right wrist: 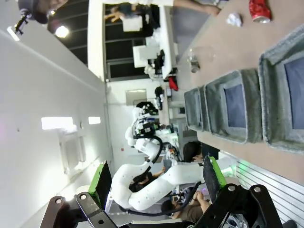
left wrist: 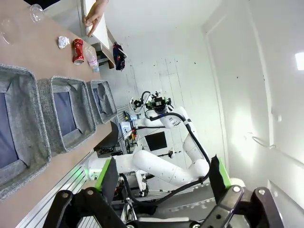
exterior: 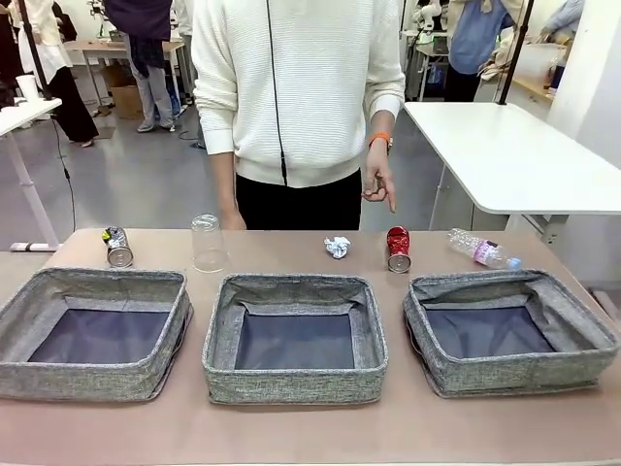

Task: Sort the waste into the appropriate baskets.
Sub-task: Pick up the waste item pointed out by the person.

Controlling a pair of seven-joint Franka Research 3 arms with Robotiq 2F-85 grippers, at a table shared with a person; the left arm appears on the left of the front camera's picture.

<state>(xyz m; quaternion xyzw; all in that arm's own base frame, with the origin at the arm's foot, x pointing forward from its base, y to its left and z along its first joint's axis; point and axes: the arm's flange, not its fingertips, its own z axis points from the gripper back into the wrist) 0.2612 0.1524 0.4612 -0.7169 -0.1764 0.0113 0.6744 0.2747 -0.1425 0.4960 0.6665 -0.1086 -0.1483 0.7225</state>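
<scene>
We see three grey baskets in a row across the lower half of the front view: left basket point(exterior: 87, 381), middle basket point(exterior: 291, 386), right basket point(exterior: 505, 377). Just above them in the frame, on the surface point(exterior: 291, 427), from left to right: silver-dark can point(exterior: 117, 247), standing clear cup point(exterior: 208, 243), paper ball point(exterior: 337, 247), red can point(exterior: 398, 249), and the bottle point(exterior: 482, 249) lying on its side. In the wrist views the left tool point(left wrist: 164, 175) and the right tool point(right wrist: 156, 183) each have their fingers wide apart and hold nothing.
</scene>
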